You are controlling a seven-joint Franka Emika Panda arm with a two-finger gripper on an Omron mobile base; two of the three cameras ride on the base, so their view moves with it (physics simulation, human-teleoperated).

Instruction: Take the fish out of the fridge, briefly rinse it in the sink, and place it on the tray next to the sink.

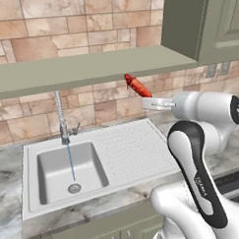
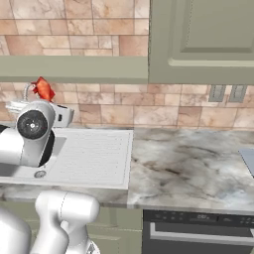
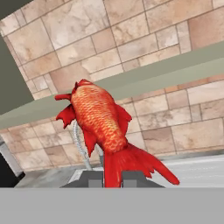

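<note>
Fish (image 3: pixel 101 124), red-orange and scaly with a forked tail, is pinched by its tail between the two dark fingertips (image 3: pixel 89 179) of the gripper (image 3: pixel 113 180), whose jaws are drawn narrow around it. Seen from the hand, the body rises away from the fingers, head uppermost, fins spread to either side.

From the left base view, the white arm (image 1: pixel 200 187) climbs from the lower right, and its hand points toward the wall, holding the fish (image 1: pixel 137 85) in the air above the back right part of the sink's ribbed drainboard (image 1: pixel 130 150), at the front lower edge of the grey-green open shelf (image 1: pixel 89 68). The fish slants up and to the left and touches nothing but the gripper.

Below it, the sink (image 1: pixel 31 194) is set into a marbled grey counter (image 1: pixel 6 195). Its deep basin (image 1: pixel 69 170) lies at the left, with the drainboard to the right. A thin stream of water (image 1: pixel 70 163) runs straight down from the chrome spring faucet (image 1: pixel 60 116) at the back edge of the basin to the round drain.

In the right base view the fish (image 2: pixel 43 88) shows just above the arm's wrist, over the sink (image 2: pixel 89 158). At the far right edge of the counter (image 2: pixel 188 163) a corner of the grey-blue tray (image 2: pixel 248 159) appears, well apart from the sink. Behind everything runs a tan tiled wall (image 2: pixel 149 114).
</note>
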